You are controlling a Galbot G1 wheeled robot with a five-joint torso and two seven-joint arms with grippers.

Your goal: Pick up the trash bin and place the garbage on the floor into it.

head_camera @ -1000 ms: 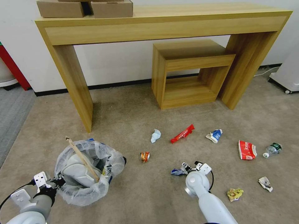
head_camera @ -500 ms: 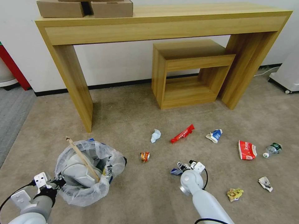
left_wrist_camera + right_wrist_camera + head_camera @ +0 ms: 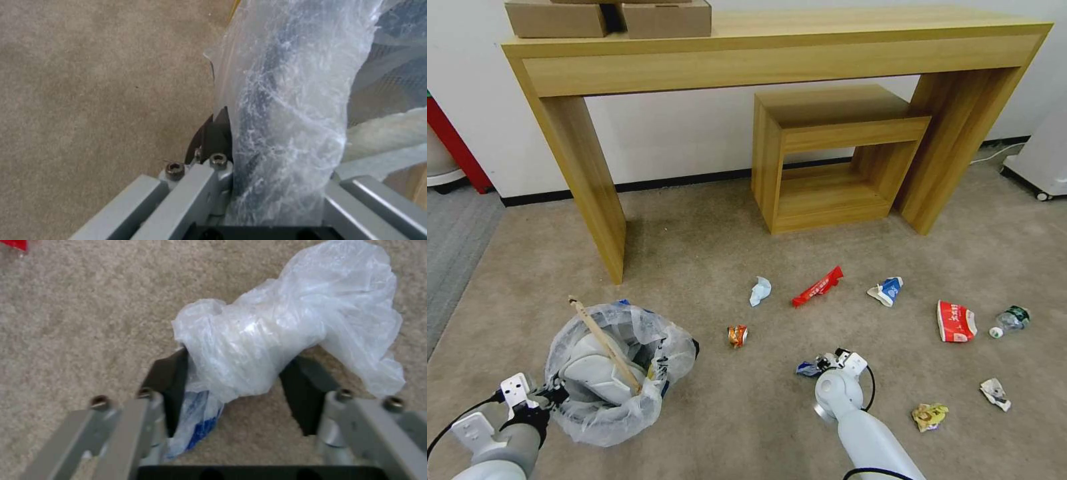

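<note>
On the floor (image 3: pixel 707 253) at the near left sits the trash bin (image 3: pixel 617 373), its translucent liner puffed out over the rim. Inside lie a white slipper (image 3: pixel 590 370) and a wooden stick (image 3: pixel 602 341); the stick leans with its long axis slanting from the bin's near right side up and away to the left, its upper end poking out past the liner. The left hand (image 3: pixel 550 393) is clamped on the near left edge of the bin, and the left wrist view shows the liner-wrapped rim (image 3: pixel 285 133) pinched between its fingers (image 3: pixel 213 140).

Further right, the right hand (image 3: pixel 827 363) is low over the carpet with a crumpled white-and-blue plastic wrapper (image 3: pixel 285 340) between its fingers (image 3: pixel 171 380), which stand at a middling gap pressed against both sides of the bundle; I cannot tell whether the wrapper is off the floor.

Loose litter spreads beyond: a small orange wrapper (image 3: pixel 737 335), a pale tissue (image 3: pixel 760 291), a long red wrapper (image 3: pixel 818 287) lying diagonally, a blue-white carton (image 3: pixel 886 291), a red packet (image 3: pixel 956 322), a green-label bottle (image 3: pixel 1011 321) on its side, a yellow wrapper (image 3: pixel 929 416) and a grey scrap (image 3: pixel 995 393).
</note>
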